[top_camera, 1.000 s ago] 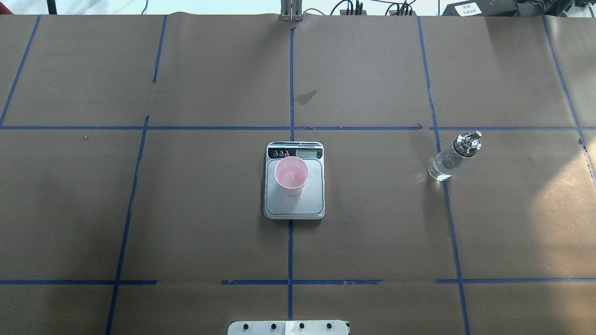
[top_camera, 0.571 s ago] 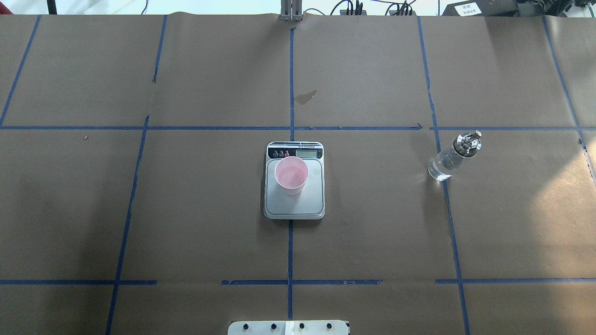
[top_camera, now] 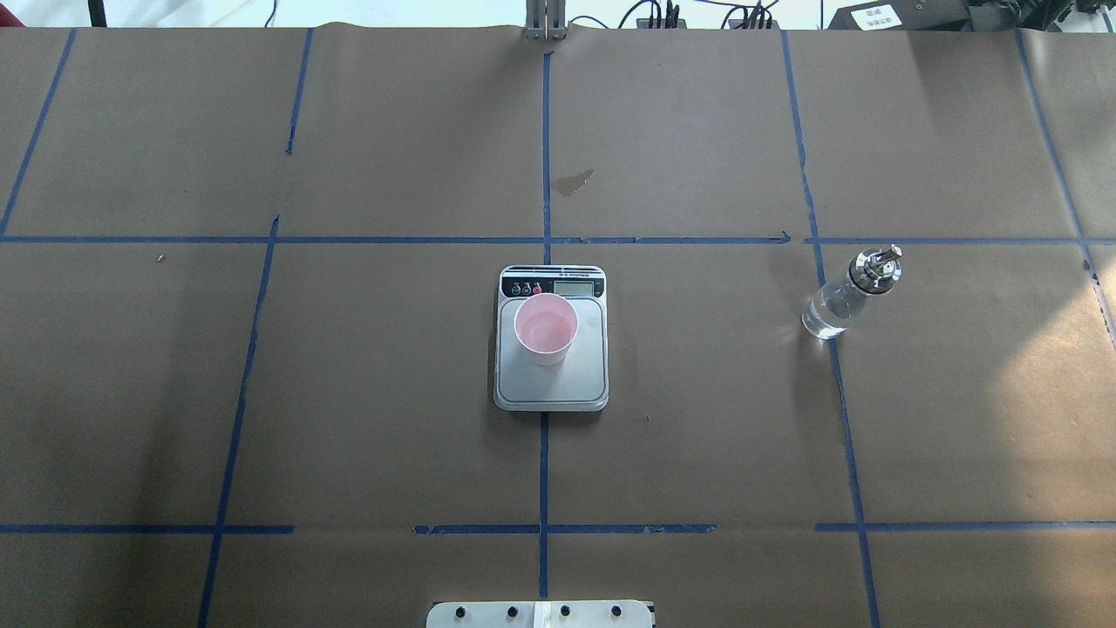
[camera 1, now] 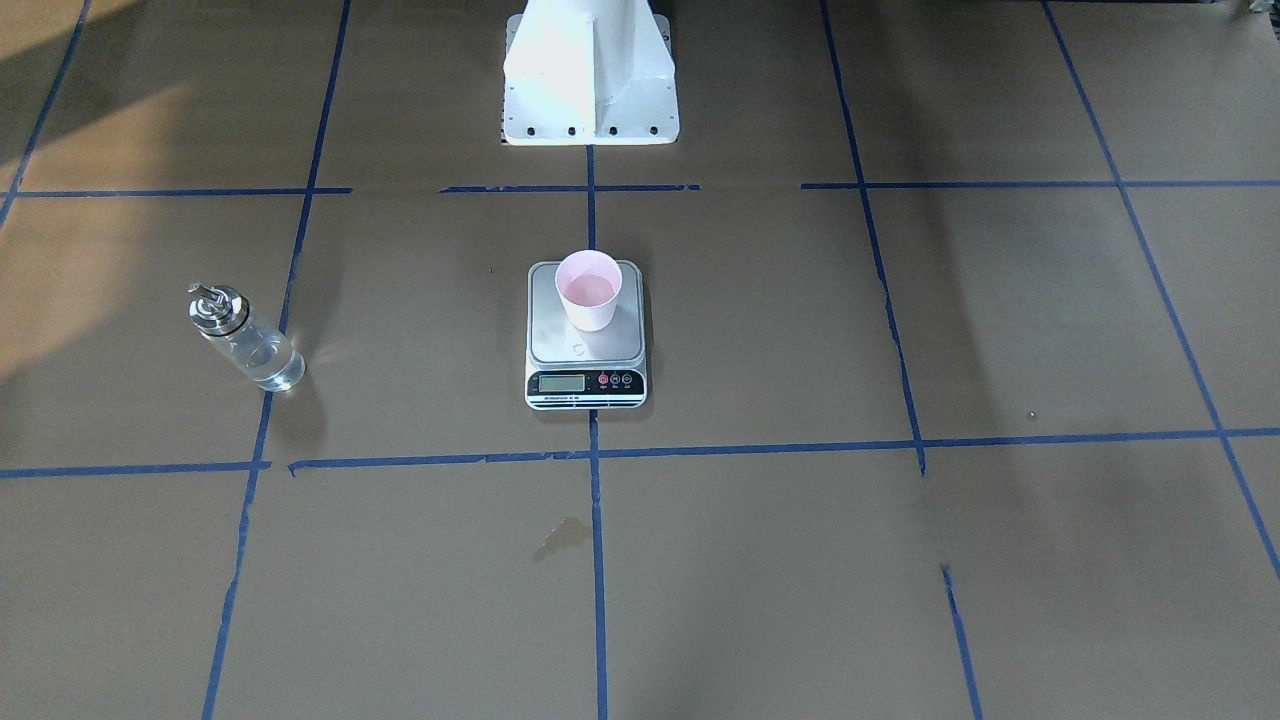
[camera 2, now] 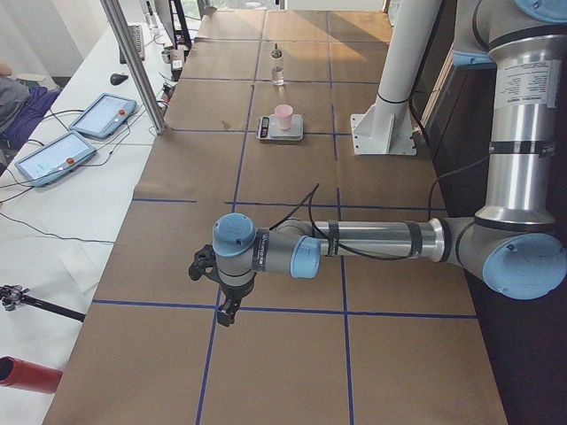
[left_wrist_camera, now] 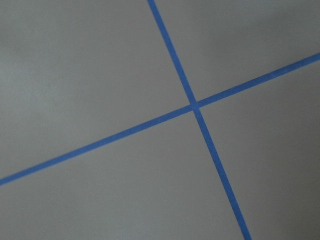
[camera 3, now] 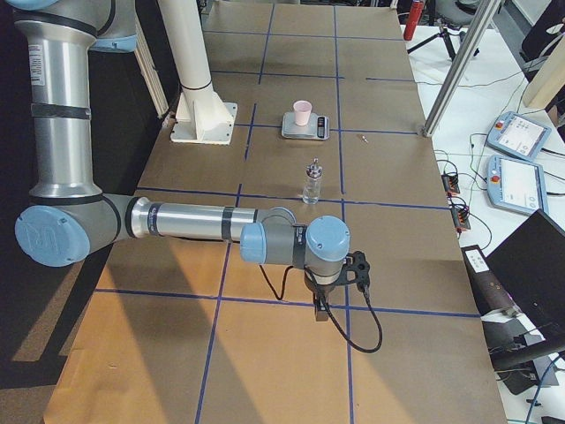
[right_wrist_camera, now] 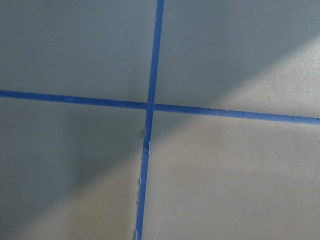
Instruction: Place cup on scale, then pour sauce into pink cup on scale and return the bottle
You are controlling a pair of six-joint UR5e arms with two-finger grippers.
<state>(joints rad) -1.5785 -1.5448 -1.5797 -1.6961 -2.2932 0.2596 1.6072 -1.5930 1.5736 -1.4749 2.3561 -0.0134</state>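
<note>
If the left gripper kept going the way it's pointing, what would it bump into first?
Probably just the brown paper on the table. The left gripper points down at it, near where two blue tape lines cross. Nothing else shows in between.

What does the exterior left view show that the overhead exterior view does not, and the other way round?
Only the exterior left view shows the left arm, stretched low over the table, and two tablets on a white side bench. Only the overhead exterior view shows the dark stain on the paper beyond the scale. Both show the pink cup standing on the scale, the bottle upright and apart from it, and the blue tape grid.
</note>
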